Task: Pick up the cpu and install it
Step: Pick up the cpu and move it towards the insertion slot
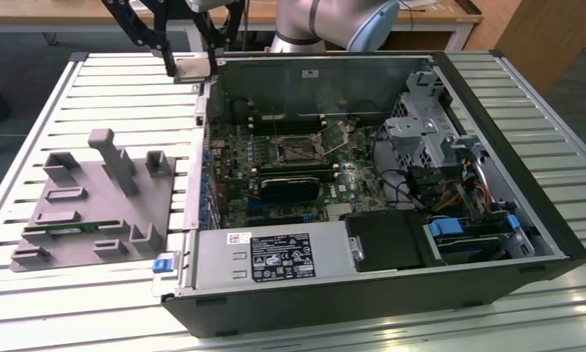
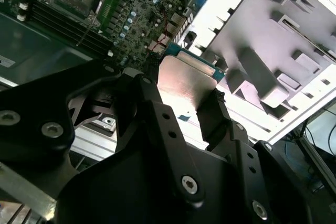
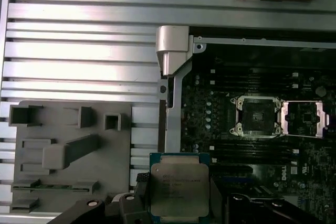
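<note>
The cpu (image 1: 196, 72) is off the tabletop and clamped in the hand (image 1: 192, 61). In both wrist views the two black fingers (image 2: 149, 114) press on opposite edges of it, and its silver top faces the first wrist camera. In the exterior view it hangs by the far corner of the open computer case (image 1: 312, 92), at the case's wall on the exterior view's left, well apart from the socket.

From the exterior view's left, the slatted metal tabletop (image 1: 126, 95) carries a grey holder block (image 1: 87, 205) with upright posts and slots. In the first wrist view a long green memory stick (image 3: 52, 186) lies in one of those slots. Just beside the block the case lies on its side, open upward.

Inside is the motherboard (image 1: 273, 169), and near its middle the socket (image 1: 298, 150) stands open — its dark centre is uncovered and its metal frame (image 3: 304, 118) is swung aside next to it. A black rectangular part (image 1: 293, 188) sits on the board just nearer the camera than the socket. A silver power supply (image 1: 273, 260) runs along the near wall.

Further right are a metal drive cage (image 1: 420, 132), a bundle of cables (image 1: 449, 194) and blue-tabbed bays (image 1: 449, 227). The grey arm (image 1: 322, 26) rises behind the case.
</note>
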{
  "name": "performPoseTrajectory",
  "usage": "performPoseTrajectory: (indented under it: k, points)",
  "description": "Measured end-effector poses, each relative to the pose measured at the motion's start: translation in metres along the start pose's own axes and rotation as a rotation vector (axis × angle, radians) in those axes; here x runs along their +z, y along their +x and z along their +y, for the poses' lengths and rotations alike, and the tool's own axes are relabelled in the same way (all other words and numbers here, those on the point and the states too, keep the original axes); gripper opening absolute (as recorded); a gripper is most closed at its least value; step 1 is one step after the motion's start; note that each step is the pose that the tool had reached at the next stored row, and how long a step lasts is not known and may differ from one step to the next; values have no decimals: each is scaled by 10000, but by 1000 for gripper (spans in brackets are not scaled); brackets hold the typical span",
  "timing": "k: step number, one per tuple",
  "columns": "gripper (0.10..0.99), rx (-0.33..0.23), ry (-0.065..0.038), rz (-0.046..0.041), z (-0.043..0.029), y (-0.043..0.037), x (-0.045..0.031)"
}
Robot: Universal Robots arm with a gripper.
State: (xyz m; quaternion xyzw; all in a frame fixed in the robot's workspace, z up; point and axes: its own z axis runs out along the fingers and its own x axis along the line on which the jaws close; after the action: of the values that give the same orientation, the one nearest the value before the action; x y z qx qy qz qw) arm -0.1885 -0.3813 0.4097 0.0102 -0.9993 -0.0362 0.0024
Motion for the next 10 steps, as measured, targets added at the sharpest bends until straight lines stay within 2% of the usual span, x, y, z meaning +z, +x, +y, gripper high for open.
performPoseTrajectory:
  k: [5,10]
  points:
    - [541,0,-1,-1,8,-101,2]
    - [541,0,0,0,30,-165,4]
